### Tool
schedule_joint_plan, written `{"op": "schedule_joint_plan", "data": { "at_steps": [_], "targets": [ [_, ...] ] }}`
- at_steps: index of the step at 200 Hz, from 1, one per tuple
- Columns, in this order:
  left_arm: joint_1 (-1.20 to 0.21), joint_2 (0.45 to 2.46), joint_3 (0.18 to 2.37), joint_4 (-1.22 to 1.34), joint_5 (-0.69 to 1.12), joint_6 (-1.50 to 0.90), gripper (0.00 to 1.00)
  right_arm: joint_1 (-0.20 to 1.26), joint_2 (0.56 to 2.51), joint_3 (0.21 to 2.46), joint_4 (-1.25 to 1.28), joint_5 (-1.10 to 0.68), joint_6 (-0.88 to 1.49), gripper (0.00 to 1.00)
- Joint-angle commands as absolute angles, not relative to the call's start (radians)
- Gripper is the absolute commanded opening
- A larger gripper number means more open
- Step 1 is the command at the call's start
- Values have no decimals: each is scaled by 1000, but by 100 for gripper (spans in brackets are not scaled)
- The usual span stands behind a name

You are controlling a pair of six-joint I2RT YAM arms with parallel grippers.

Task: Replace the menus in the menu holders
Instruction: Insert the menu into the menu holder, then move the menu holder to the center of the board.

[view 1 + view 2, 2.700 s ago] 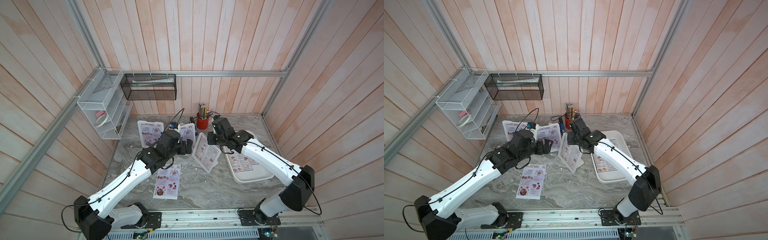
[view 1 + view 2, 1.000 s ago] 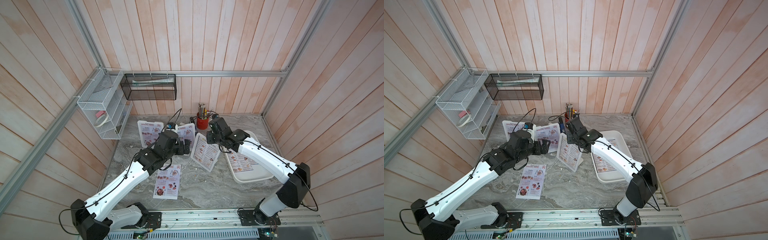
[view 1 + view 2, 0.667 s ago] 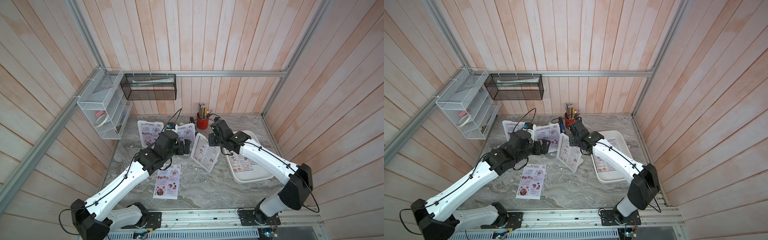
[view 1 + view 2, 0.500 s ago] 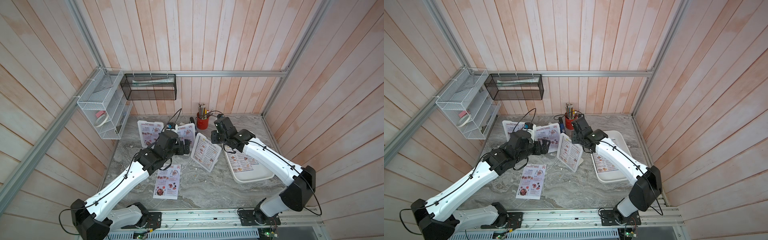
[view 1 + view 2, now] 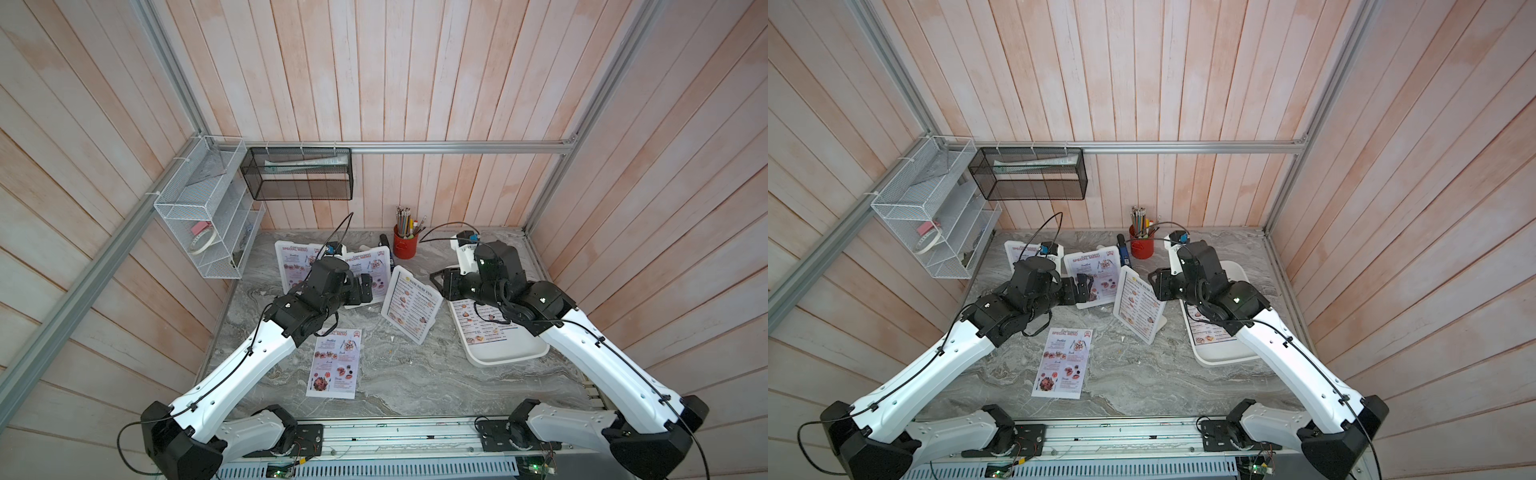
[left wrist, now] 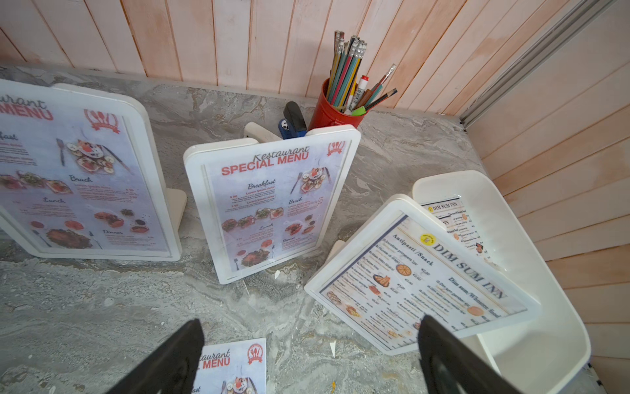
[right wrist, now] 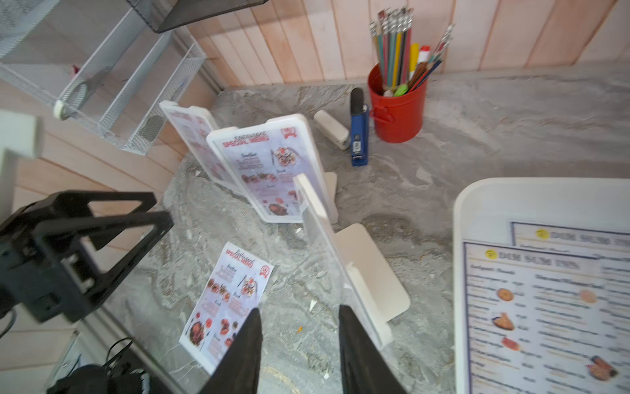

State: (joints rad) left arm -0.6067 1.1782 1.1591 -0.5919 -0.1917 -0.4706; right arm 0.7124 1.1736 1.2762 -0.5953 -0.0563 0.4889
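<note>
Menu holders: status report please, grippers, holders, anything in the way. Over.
Left gripper jaws wide, empty. Right gripper jaws apart, empty, beside Dim Sum holder. Other two holders show Special Menu. Loose Special Menu sheet on table.

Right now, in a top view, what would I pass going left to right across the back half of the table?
wire rack, first Special Menu holder, second Special Menu holder, Dim Sum Inn holder, white tray

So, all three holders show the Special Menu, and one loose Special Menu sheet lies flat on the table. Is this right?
No. The first holder and second holder do, but the third holder shows Dim Sum Inn, as the left wrist view shows. The loose sheet does lie flat on the table.
</note>
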Motion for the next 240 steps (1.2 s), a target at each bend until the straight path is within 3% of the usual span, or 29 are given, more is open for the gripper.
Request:
{"op": "schedule_joint_plan", "data": {
  "at_steps": [1, 29, 82, 136, 240],
  "targets": [
    [-569, 1183, 1147, -633, -230, -450, 100, 805, 1218, 1136, -437, -163, 583, 38],
    [-502, 1159, 1131, -678, -256, -445, 100, 892, 1292, 987, -212, -74, 635, 41],
    [-453, 1085, 1026, -681, -200, -493, 100, 882, 1471, 887, -8, 188, 652, 43],
    [-453, 1055, 991, -690, -199, -506, 100, 830, 1563, 887, -25, 383, 725, 44],
    [-454, 1074, 1013, -684, -183, -511, 100, 625, 1600, 865, 100, 210, 503, 45]
  ]
}}
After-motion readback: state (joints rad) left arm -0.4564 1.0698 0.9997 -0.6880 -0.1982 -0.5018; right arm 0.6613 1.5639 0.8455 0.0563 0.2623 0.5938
